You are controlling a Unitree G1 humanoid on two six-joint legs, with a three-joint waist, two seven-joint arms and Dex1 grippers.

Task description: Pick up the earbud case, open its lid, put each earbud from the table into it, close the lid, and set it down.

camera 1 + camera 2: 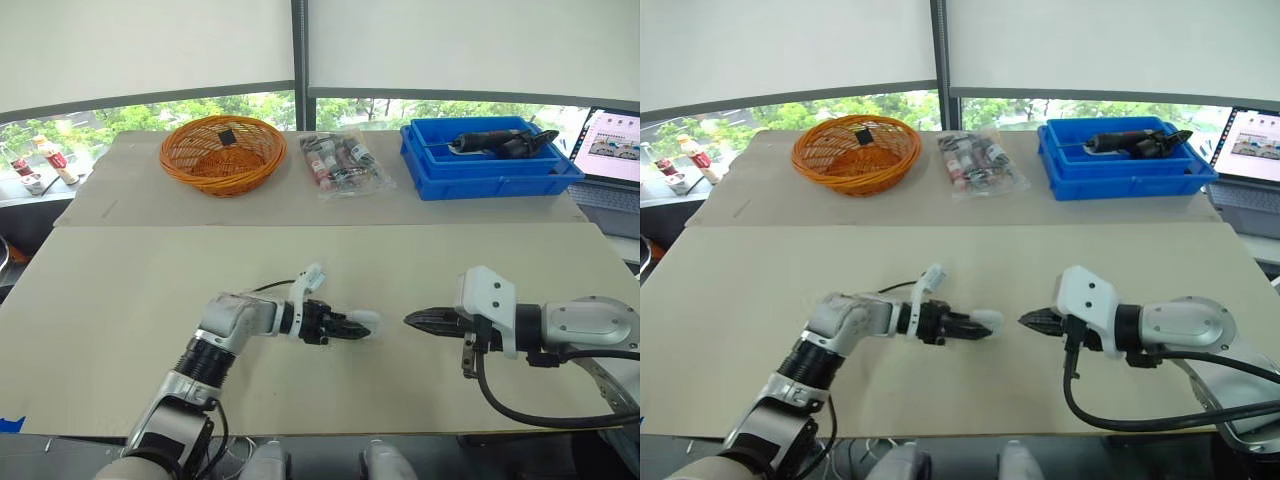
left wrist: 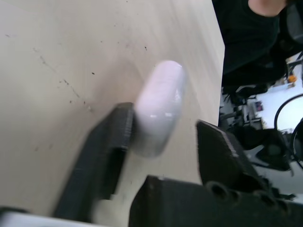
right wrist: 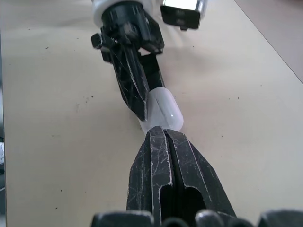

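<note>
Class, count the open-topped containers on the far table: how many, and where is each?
2. The orange wicker basket is toward the left; the blue bin is toward the right, near the laptop. None appears hidden.

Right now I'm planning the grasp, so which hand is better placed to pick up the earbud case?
Left. The left hand is open around the earbud case; the right hand is shut and apart from it.
</note>
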